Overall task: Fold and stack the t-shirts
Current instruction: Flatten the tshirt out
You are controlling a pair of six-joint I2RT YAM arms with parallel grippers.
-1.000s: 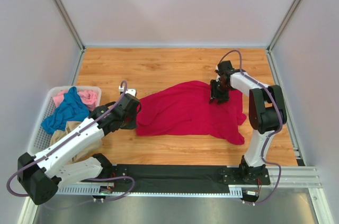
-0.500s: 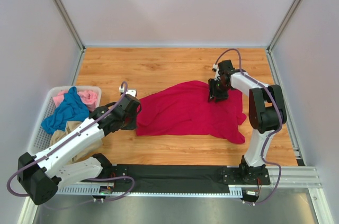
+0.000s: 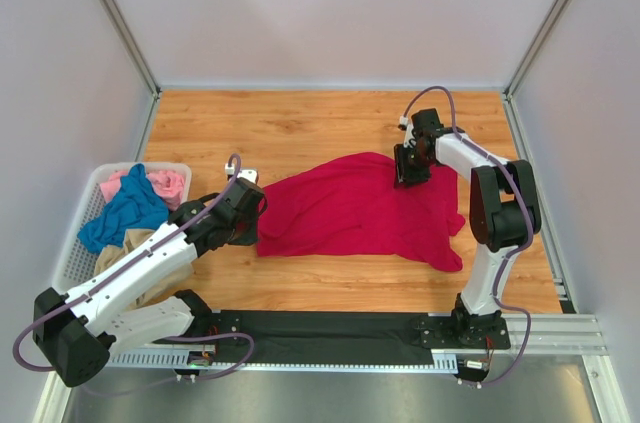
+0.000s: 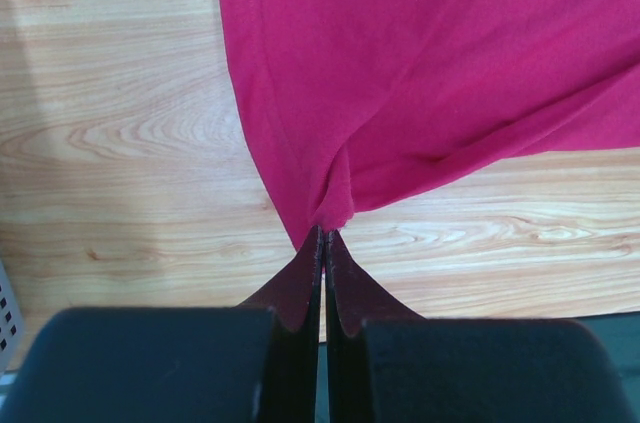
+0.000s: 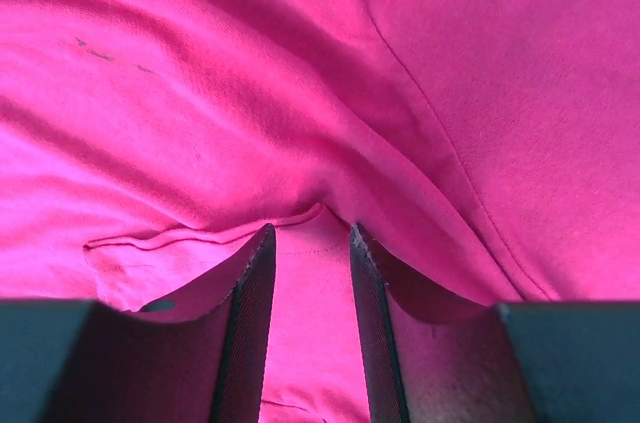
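Note:
The crimson red t-shirt [image 3: 360, 208] lies crumpled across the middle of the wooden table. My left gripper [image 3: 252, 215] is shut on its left corner, and the left wrist view shows the jaws pinching a bunched tip of the red cloth [image 4: 330, 213]. My right gripper [image 3: 408, 171] rests on the shirt's far right part. In the right wrist view its jaws stand a little apart with red cloth [image 5: 310, 273] between them and a hemmed edge just ahead. Teal blue [image 3: 125, 205], pink [image 3: 165, 183] and tan [image 3: 135, 248] t-shirts lie heaped in the basket.
The white lattice basket [image 3: 72, 248] stands at the left edge of the table, beside my left arm. Grey walls enclose the table on three sides.
My right gripper has moved slightly away from me, to the far side, on the shirt. My left gripper and the rest of the shirt have stayed put.

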